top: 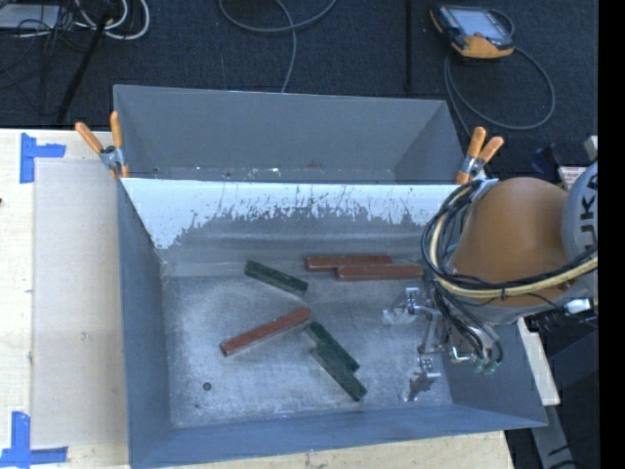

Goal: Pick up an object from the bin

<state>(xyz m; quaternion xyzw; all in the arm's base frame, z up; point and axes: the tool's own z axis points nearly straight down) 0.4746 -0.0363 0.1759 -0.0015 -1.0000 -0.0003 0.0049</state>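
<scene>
Dark green bar [341, 373] flat on the floor of the bin [195, 360], right of centre, alongside a second green bar [332, 344]; brown bar [265, 331] just to the left. Gripper [422, 364] low near the right wall, apart from both green bars, bare floor between. Open or closed: open. Two red-brown bars [356, 266] along the back edge.

On my feed, the arm's wrist wears a smooth, rounded orange cover [513, 231], dome-shaped and slightly glossy. A bundle of black and pale yellow cables [441, 247] loops round its edge and trails underneath. Next to the cover I see a white link [583, 203] with dark lettering. The gripper [422, 355] is bare silvery metal with small dark fittings.
</scene>
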